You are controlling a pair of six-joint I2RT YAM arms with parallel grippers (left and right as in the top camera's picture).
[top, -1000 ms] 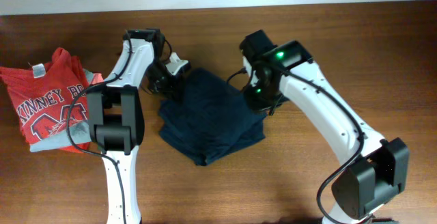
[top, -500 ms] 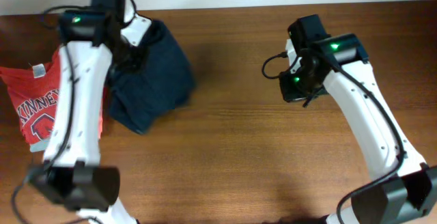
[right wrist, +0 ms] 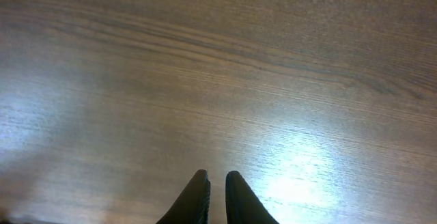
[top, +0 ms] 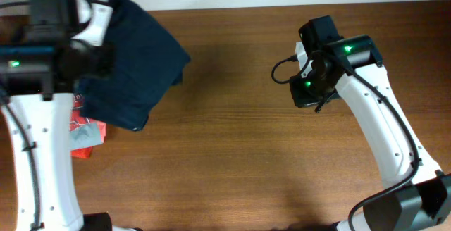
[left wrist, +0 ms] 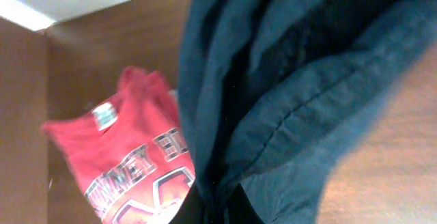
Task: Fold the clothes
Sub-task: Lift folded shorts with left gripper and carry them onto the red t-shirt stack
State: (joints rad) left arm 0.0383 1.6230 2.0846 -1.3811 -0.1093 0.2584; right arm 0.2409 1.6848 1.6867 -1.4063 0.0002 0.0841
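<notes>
- A brown wooden tabletop (top: 239, 160) fills the scene.
- The left pincer (left wrist: 213, 209) is clamped on the navy shorts (top: 137, 58), which hang bunched at the far-left end, above the red T-shirt (left wrist: 126, 166).
- The right pincer (right wrist: 217, 195) hovers over the wood well to the right, fingers together.

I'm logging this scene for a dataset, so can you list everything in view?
shorts: one, dark navy, bunched, hanging from the left hand
T-shirt: one, red with white lettering, on the table at its left end, partly hidden by the shorts
table: one, brown wood
left arm: one, white
right arm: one, white
left hand: one, black, shut on the shorts
right hand: one, black, shut, empty, over bare table
</notes>
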